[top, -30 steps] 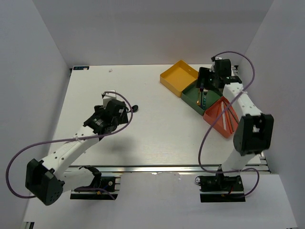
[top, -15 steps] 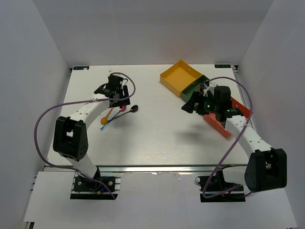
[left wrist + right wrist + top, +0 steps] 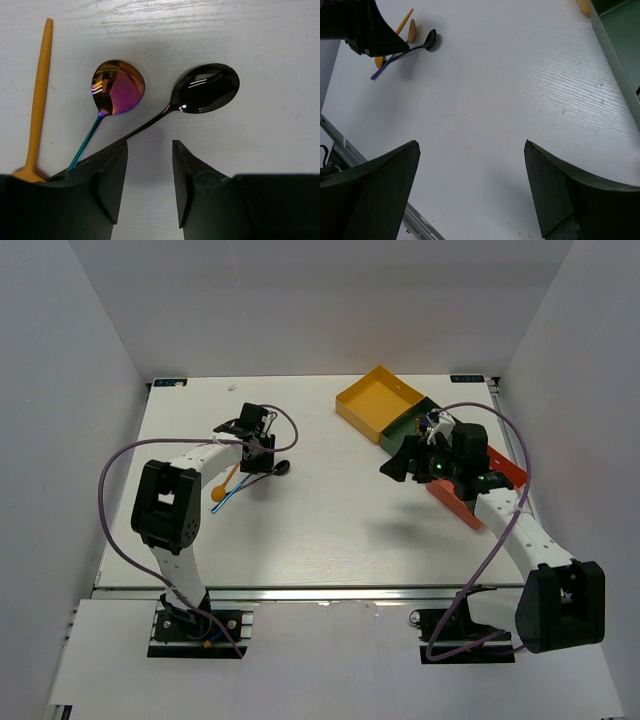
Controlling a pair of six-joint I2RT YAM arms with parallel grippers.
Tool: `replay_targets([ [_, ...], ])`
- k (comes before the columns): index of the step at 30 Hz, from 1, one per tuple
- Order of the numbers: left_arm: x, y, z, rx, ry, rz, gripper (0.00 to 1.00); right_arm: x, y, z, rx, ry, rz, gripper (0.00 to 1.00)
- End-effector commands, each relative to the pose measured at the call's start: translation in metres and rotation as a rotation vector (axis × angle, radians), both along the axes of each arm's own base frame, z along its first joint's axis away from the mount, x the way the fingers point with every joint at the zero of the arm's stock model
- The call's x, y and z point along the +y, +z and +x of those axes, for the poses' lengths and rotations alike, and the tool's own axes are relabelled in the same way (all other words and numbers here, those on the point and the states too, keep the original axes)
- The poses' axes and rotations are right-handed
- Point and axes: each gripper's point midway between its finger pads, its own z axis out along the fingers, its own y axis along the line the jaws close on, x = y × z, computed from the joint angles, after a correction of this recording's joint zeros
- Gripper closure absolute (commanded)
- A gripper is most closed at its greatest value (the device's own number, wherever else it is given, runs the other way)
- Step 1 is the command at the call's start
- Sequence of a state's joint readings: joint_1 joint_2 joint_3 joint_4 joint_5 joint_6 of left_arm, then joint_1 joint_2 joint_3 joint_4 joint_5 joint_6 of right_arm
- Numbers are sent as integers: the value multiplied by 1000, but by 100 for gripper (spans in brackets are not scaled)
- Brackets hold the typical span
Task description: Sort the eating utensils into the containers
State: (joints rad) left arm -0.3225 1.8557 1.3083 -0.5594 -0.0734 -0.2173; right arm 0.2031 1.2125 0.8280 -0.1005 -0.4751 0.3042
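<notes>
The left hand (image 3: 149,150), half open and empty, hangs over the handle of the dark spoon (image 3: 205,95). Closing could also nip the rainbow spoon (image 3: 117,92), whose handle runs just beside it. The right hand (image 3: 470,145) gapes empty.

- Bright, even white light from overhead; the white wood-grain table (image 3: 330,530) looks nearly washed out in the top view.
- Soft, faint shadows lie on it.
- Sharp glare spots sit on the glossy black metal spoon (image 3: 205,95) and the iridescent purple-gold metal spoon (image 3: 117,92).
</notes>
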Motion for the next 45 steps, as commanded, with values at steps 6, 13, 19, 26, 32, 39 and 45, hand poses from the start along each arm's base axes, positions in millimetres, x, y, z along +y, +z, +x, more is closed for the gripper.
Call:
replay_targets([
  [6,-1,4,21,-62,-41,14,48,1,17,-3,-89,28,12,11],
  [13,9,-15,23,-24,-26,-3,47,1,18,-5,-95,27,14,11],
  [19,13,-30,28,4,-20,-74,44,0,19,-6,-103,23,12,11],
  [26,4,-33,18,20,-29,-83,44,-2,19,-5,-109,15,8,11],
  [32,-3,-43,3,11,-16,43,55,-1,23,-5,-118,20,13,11],
  [39,-8,-67,-22,18,28,249,63,-2,27,-6,-137,17,13,11],
  [45,-36,-74,-36,9,32,163,72,-3,29,-7,-148,14,10,11],
])
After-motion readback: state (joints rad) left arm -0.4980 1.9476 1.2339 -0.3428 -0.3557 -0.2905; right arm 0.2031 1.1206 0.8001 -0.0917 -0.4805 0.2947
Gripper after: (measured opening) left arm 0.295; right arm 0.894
